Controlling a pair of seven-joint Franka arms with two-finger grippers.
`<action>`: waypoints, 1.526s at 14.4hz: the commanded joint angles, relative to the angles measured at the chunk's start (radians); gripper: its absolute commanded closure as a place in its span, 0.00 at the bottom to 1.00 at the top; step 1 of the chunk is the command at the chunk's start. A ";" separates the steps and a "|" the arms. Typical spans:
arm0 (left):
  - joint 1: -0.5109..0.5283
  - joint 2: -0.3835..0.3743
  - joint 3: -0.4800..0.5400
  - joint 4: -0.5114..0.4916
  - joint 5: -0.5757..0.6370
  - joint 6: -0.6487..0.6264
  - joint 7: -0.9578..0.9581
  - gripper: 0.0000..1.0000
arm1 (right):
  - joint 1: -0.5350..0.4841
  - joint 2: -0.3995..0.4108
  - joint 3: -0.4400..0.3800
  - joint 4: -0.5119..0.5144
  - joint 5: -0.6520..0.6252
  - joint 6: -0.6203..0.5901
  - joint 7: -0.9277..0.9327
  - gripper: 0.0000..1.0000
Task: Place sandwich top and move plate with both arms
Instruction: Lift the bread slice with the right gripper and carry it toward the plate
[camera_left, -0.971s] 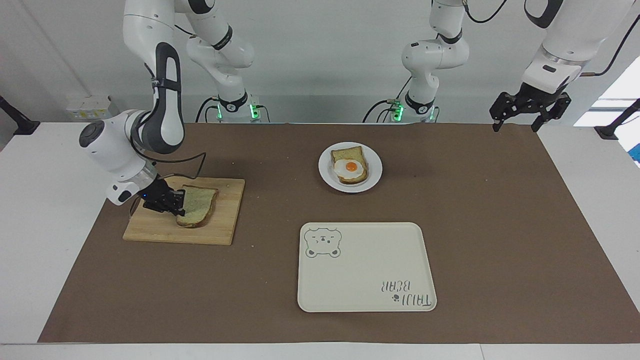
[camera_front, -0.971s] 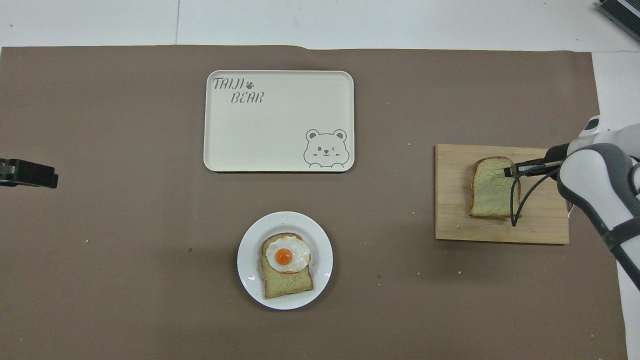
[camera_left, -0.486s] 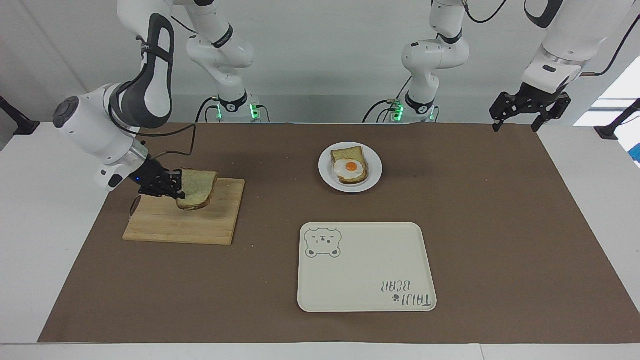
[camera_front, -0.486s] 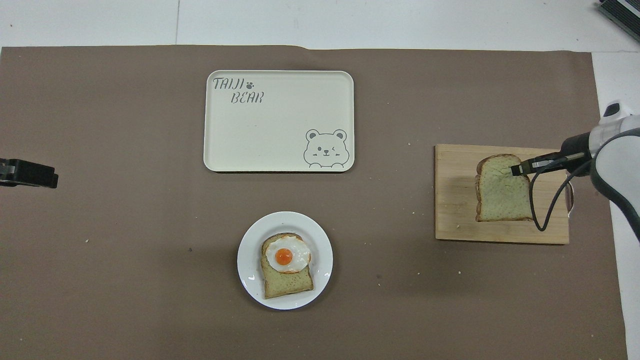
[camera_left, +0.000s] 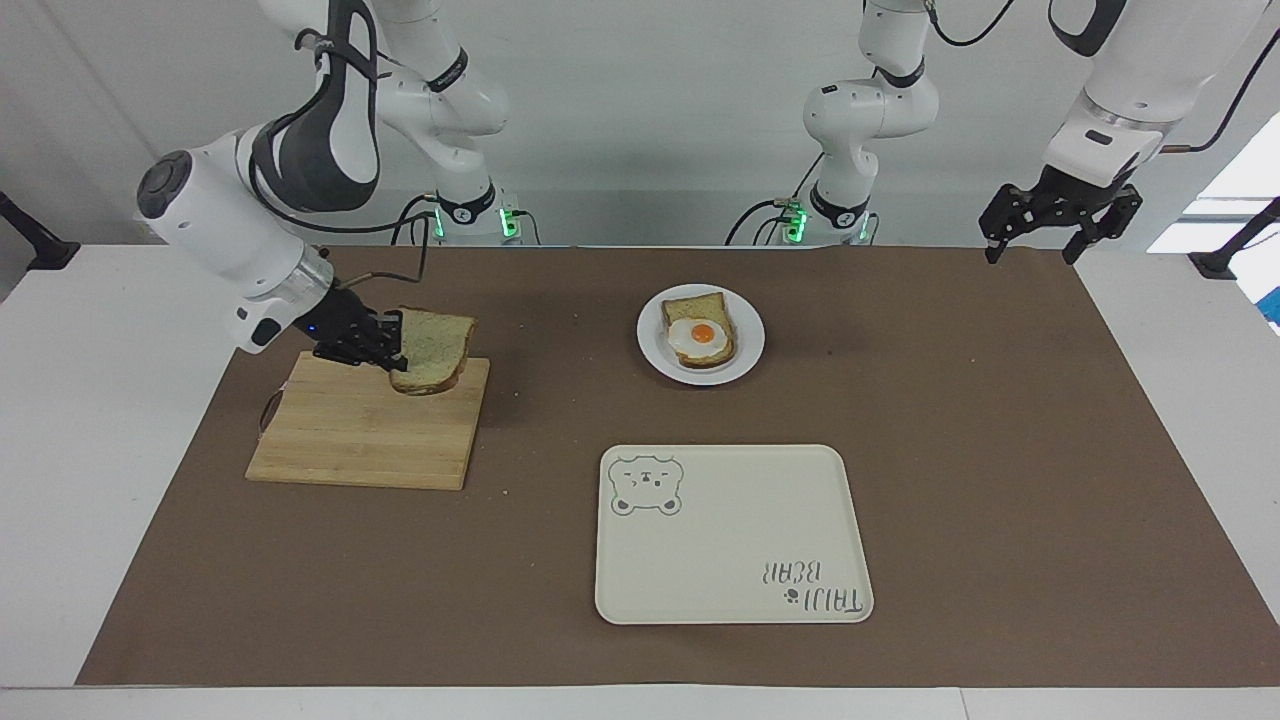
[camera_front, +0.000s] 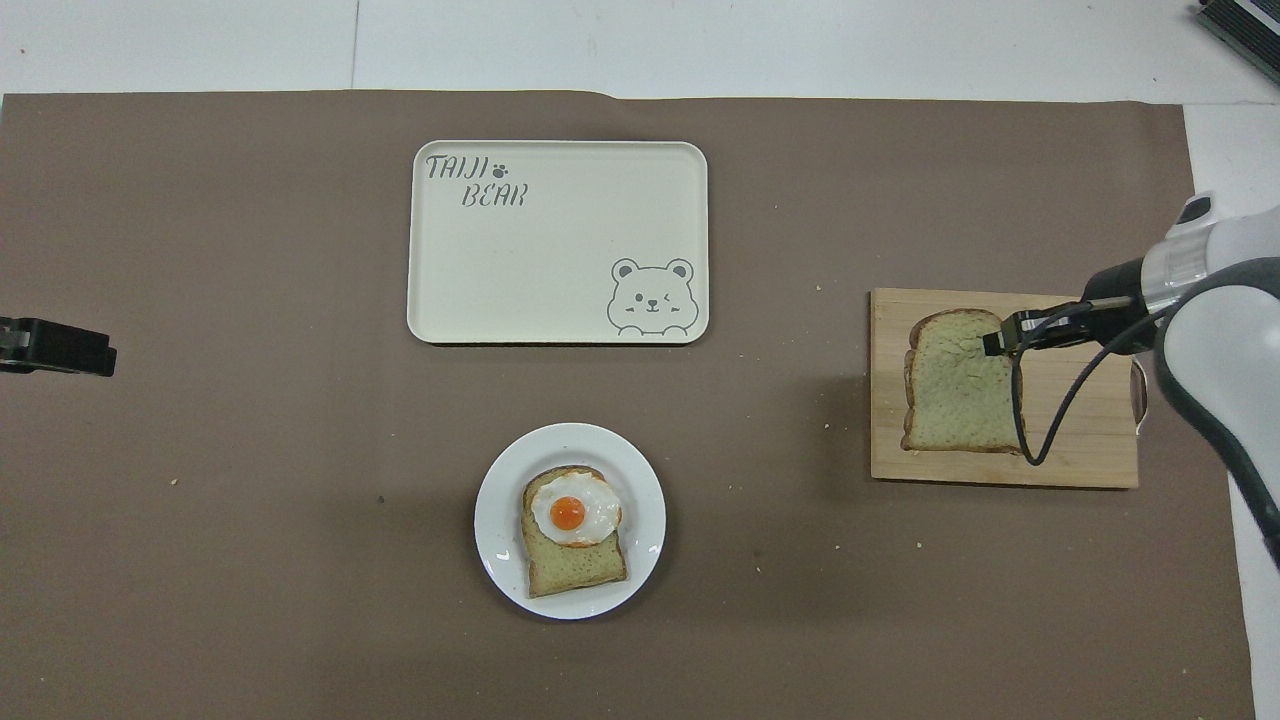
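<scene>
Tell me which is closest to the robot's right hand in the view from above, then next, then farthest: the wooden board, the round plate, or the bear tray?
1. Wooden board: right under the right hand, which holds the sandwich top over it.
2. Bear tray: farther from the robots than the plate, mid-table.
3. Round plate: nearer the robots, with the egg bread on it. The tray and plate are nearly too close to call.
</scene>
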 joint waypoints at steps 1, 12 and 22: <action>0.017 -0.024 -0.010 -0.024 0.014 0.011 -0.005 0.00 | 0.085 -0.020 0.001 -0.007 0.003 -0.021 0.119 1.00; 0.017 -0.024 -0.010 -0.024 0.014 0.011 -0.005 0.00 | 0.334 -0.017 0.007 -0.019 0.094 0.004 0.300 1.00; 0.017 -0.024 -0.010 -0.024 0.014 0.011 -0.005 0.00 | 0.575 0.105 0.009 -0.023 0.176 0.212 0.317 1.00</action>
